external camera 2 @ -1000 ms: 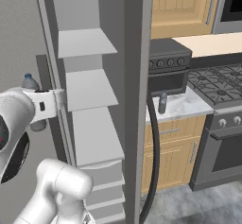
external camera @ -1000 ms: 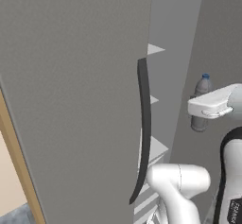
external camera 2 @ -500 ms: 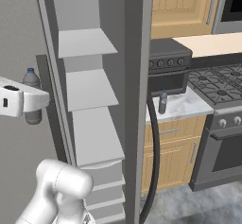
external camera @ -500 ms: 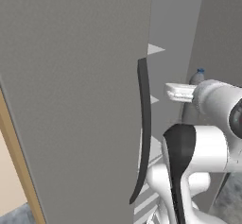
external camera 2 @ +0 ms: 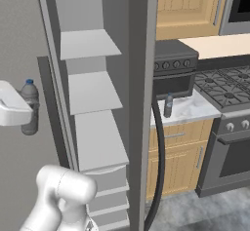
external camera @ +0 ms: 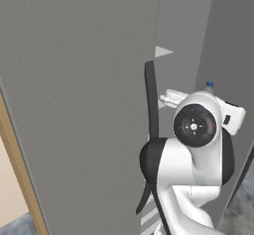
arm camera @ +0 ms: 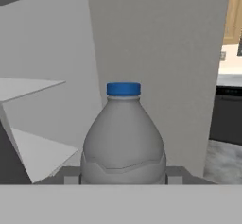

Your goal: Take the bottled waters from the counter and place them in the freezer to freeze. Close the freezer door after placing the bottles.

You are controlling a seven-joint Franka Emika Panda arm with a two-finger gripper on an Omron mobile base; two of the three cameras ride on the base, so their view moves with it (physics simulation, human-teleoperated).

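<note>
1. Since a second ago the arm has changed pose in the right base view, keeping the water bottle [external camera 2: 30, 106] in about the same place, level with the freezer [external camera 2: 93, 93] shelves.
2. Gripper [external camera 2: 32, 109] jaws clamped on that bottle, upright, blue cap up.
3. Second bottle [external camera 2: 168, 105] stands on the counter [external camera 2: 193, 109] beside the toaster oven [external camera 2: 176, 71].
4. Freezer door [external camera: 74, 105] open.

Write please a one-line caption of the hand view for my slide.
Gripper shut on a blue-capped water bottle, upright before the open freezer's pale shelves.

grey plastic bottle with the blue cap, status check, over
Tool shut on translucent grey blue-capped bottle, upright. Open freezer's pale grey shelves just ahead. Second bottle waits on white marble counter.
</note>
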